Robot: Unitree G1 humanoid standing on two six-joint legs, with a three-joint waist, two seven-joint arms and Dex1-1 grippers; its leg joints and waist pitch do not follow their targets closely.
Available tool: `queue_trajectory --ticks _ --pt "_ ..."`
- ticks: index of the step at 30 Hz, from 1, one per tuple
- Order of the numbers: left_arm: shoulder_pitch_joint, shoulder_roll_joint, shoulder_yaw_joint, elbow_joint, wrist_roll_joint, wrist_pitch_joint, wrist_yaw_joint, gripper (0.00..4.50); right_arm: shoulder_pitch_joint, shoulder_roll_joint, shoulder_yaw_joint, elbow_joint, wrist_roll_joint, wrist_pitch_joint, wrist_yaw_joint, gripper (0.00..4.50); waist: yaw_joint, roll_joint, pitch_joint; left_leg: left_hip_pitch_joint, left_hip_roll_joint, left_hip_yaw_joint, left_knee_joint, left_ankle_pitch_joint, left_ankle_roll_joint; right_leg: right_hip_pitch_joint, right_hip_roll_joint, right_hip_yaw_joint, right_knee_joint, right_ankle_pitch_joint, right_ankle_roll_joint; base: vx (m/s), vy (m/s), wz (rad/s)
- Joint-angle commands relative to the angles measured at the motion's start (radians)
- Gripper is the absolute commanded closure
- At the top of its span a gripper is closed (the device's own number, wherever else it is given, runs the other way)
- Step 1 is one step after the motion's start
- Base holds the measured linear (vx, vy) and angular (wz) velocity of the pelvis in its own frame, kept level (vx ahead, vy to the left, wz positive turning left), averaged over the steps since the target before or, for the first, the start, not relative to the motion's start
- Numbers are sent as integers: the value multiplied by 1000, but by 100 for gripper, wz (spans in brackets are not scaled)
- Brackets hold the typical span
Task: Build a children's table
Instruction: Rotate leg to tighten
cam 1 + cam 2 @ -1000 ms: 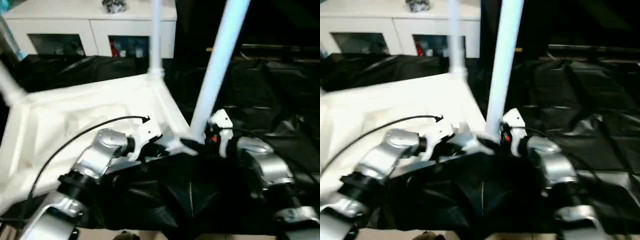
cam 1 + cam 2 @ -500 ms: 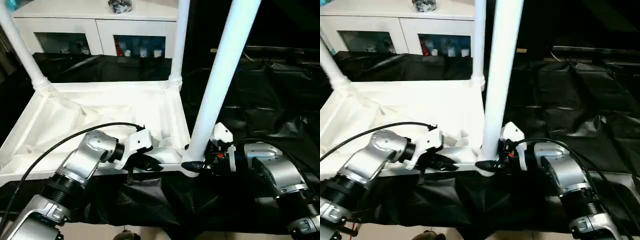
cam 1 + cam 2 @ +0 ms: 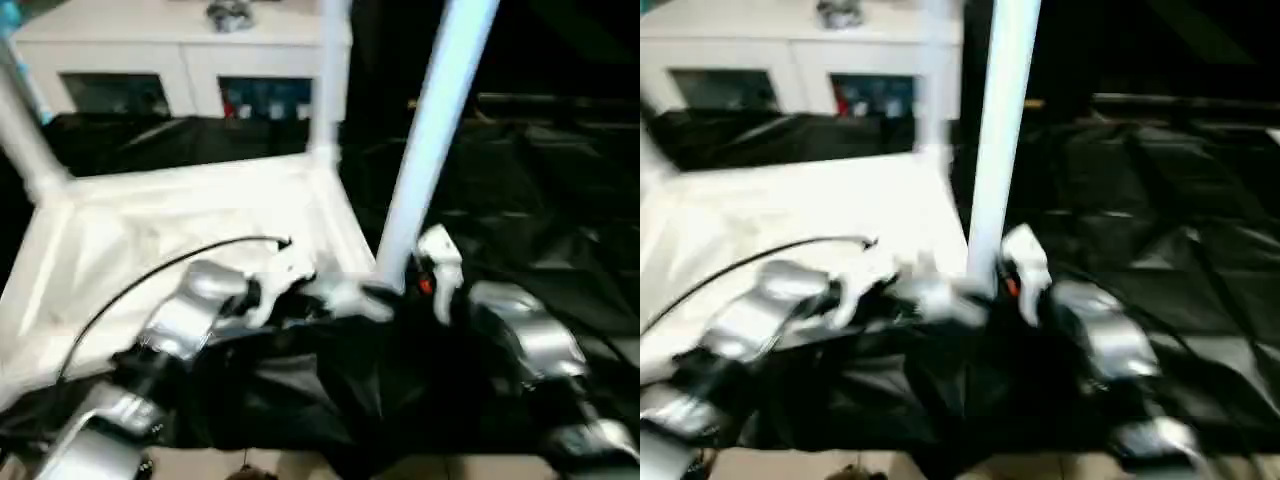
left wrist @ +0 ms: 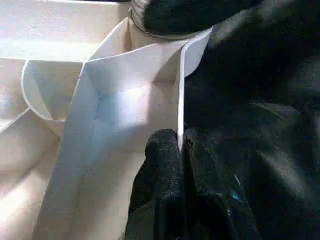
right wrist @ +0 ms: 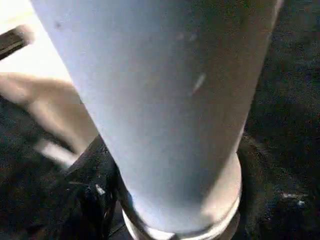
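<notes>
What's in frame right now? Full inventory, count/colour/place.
tabletop: 1, white, upside down on the black sheet, centre-left
legs standing up from the tabletop: 3 visible, white; far left corner, far right corner, near right corner
sheet: 1, black, crinkled, under and right of the tabletop
cabinet: 1, white with glass doors, at the back; small blurred items behind the glass
object on the cabinet top: 1, grey, too blurred to identify
cable: 1, black, arcing over the left forearm
left gripper: black fingers pinched on the tabletop's near rim
right gripper: at the base of the near right leg; grip unclear
</notes>
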Motion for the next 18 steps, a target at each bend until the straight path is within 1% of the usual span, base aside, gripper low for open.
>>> queue_trajectory --ticks 1,2,3,4,5,6,7,8,9,10,11,13,14,15,16,17,18 --pt "-43 -61 22 -12 -15 23 89 450 22 75 54 86 -19 53 -60 175 -1 -7 -50 31 61 -44 -87 -373 -50 16 -66 39 -99 -406 -177 0 0 0" --pt "-45 -66 24 -12 -15 27 97 450 19 83 52 92 -20 53 -72 175 -2 -7 -51 31 60 -44 -87 -373 -49 17 -66 39 -99 -402 -176 0 0 0" --pt "-49 -91 23 -17 -11 44 118 450 10 118 50 120 -31 44 -116 175 -2 -2 -52 32 60 -45 -88 -374 -50 15 -65 38 -98 -389 -178 0 0 0" --pt "-49 -93 23 -18 -10 45 118 450 10 120 52 122 -33 42 -118 175 -4 -3 -51 31 61 -44 -89 -378 -51 14 -63 39 -99 -385 -177 0 0 0" --pt "-49 -96 22 -19 -10 48 119 450 9 123 54 125 -36 40 -120 175 -4 -5 -52 30 60 -44 -90 -380 -52 17 -63 38 -99 -377 -176 0 0 0" --pt "-47 -98 11 -27 -1 50 116 450 11 128 70 126 -47 13 -103 175 -3 -2 -52 31 60 -44 -90 -385 -49 15 -64 39 -99 -371 -174 0 0 0" --pt "-46 -99 6 -30 2 53 115 450 11 132 72 127 -48 2 -95 175 -4 -2 -52 31 60 -44 -90 -388 -48 15 -64 39 -100 -369 -172 0 0 0" --pt "-43 -101 3 -38 0 63 116 450 8 139 69 132 -44 -18 -90 140 -4 -3 -51 30 60 -44 -91 -394 -47 16 -63 39 -100 -371 -170 0 0 0" --pt "-43 -101 3 -38 0 63 116 450 8 139 69 132 -44 -18 -90 140 -5 -3 -51 31 60 -44 -91 -397 -47 16 -63 38 -100 -372 -171 0 0 0" --pt "-40 -91 3 -42 -3 56 107 450 4 130 67 121 -30 -11 -64 119 -6 -3 -50 30 59 -45 -92 -403 -45 16 -62 38 -101 -379 -169 0 0 0" --pt "-38 -85 2 -43 -4 53 104 450 2 123 67 114 -25 -8 -50 103 -4 3 -50 32 60 -46 -92 -408 -45 15 -64 39 -102 -389 -167 0 0 0" --pt "-30 -69 -1 -54 -14 40 71 450 1 100 79 92 -36 -41 -21 100 -5 0 -52 31 60 -45 -92 -411 -46 17 -63 38 -102 -383 -165 0 0 0" --pt "-25 -60 -2 -61 -18 33 53 450 0 86 83 78 -38 -55 2 100 -5 0 -54 29 61 -45 -92 -398 -43 18 -63 39 -100 -358 -169 0 0 0" --pt "-19 -48 -7 -68 -21 13 31 450 3 70 88 59 -33 -58 35 100 -4 0 -56 25 61 -44 -92 -373 -37 22 -61 39 -95 -314 -178 0 0 0" --pt "-12 -37 -9 -76 -23 9 12 450 7 53 94 40 -28 -63 71 100 -2 -1 -58 22 62 -43 -90 -342 -25 27 -60 39 -91 -263 -186 0 0 0" --pt "-8 -30 -11 -81 -26 7 -1 450 9 42 99 27 -25 -67 95 100 -1 -1 -60 22 62 -41 -89 -326 -19 27 -60 39 -88 -235 -192 0 0 0" --pt "0 -14 -16 -90 -31 -4 -32 450 17 17 109 2 -18 -74 143 100 0 -2 -61 21 62 -39 -85 -297 -3 30 -60 39 -84 -187 -206 0 0 0"
